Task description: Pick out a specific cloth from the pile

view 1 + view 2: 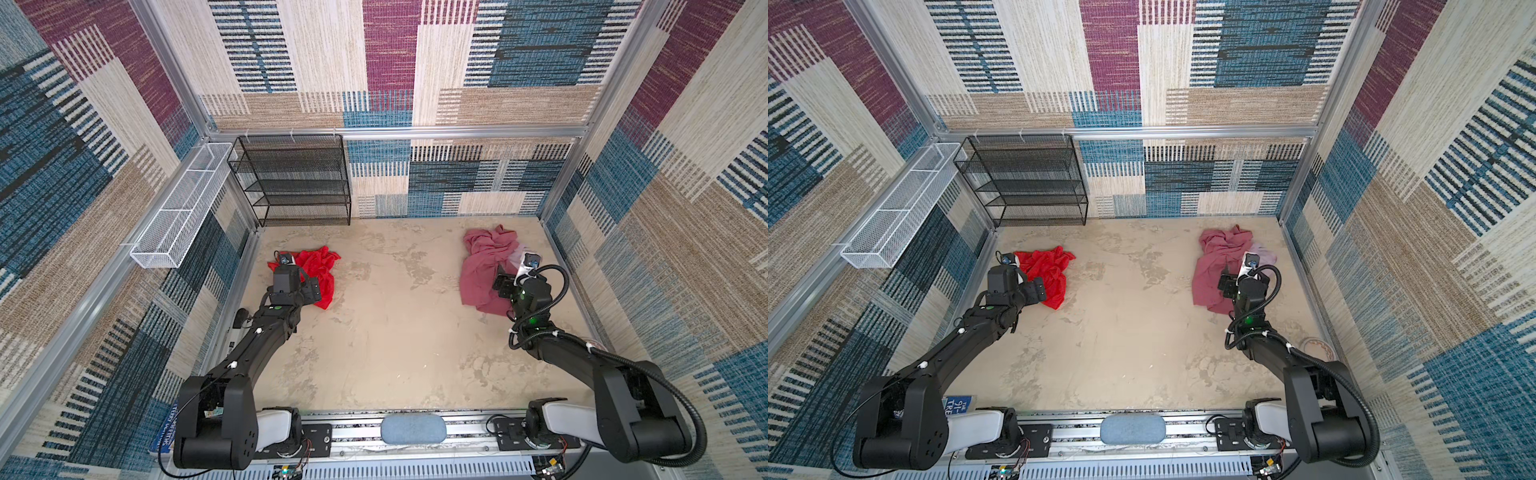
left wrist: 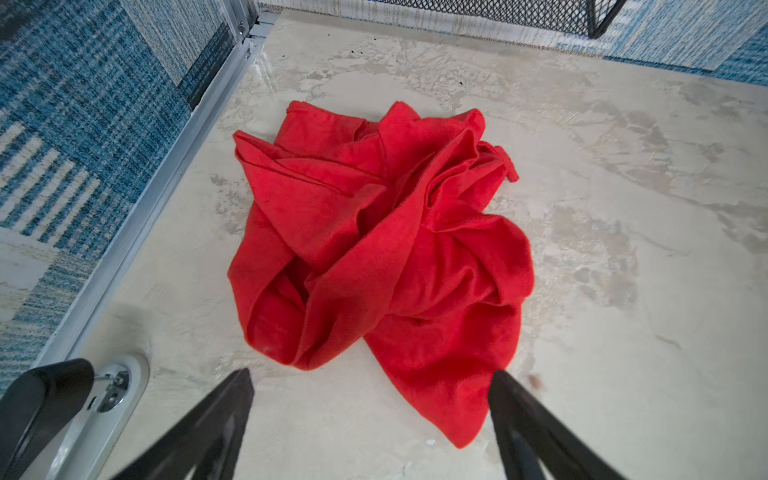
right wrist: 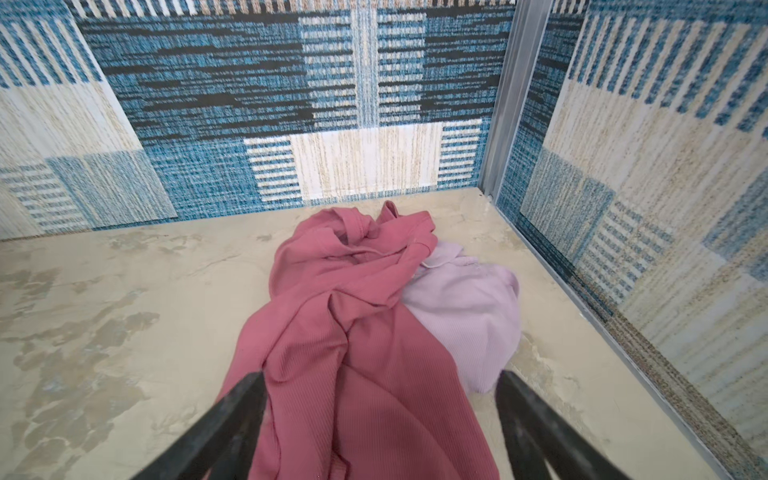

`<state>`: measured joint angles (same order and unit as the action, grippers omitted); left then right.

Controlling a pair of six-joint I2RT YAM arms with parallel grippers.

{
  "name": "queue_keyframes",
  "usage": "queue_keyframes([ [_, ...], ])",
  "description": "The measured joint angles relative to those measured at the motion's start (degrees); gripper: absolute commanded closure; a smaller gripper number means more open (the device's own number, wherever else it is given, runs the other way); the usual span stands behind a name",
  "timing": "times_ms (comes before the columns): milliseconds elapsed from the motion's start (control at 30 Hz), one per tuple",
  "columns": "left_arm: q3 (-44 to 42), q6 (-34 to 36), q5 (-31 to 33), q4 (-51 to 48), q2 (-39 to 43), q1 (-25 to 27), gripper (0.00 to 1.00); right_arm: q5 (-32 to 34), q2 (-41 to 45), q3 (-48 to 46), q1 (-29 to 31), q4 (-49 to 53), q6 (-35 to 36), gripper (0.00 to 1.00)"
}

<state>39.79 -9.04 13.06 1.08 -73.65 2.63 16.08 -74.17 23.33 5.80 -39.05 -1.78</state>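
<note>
We see the left gripper (image 2: pixel 372 419) spread wide, empty, just above the red cloth (image 2: pixel 386 257), which lies crumpled with soft folds on the table (image 1: pixel 395 332) near the left wall. Right gripper (image 3: pixel 380 424) also spread, over the pile (image 3: pixel 374 316) of rose-maroon and lilac cloths by the far right corner. Bare table lies between them.

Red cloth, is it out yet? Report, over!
Both end effectors open, empty. Bright red thin cloth lies alone by left end effector, apart from dusty rose cloth and pale lilac cloth. Nothing blocking.
</note>
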Motion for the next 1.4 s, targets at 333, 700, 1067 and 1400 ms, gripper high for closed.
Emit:
queue_keyframes([
  [333,-10.95,4.74,1.55,20.06,-2.38,-0.55,0.08,0.94,-2.75,-6.32,-1.05,-14.23,2.10,0.09],
  [700,-20.39,7.63,-2.93,44.11,-13.38,-2.03,0.06,-3.19,-10.58,-11.17,-2.32,-26.14,2.73,0.08],
  [1067,-15.89,7.54,-4.22,45.97,-14.38,-2.89,0.04,-8.22,-11.80,-9.11,-4.57,-26.67,2.21,0.00],
  [1400,-15.89,7.54,-4.24,45.81,-14.38,-2.89,0.04,-8.61,-11.80,-9.11,-4.63,-26.64,2.21,0.00],
])
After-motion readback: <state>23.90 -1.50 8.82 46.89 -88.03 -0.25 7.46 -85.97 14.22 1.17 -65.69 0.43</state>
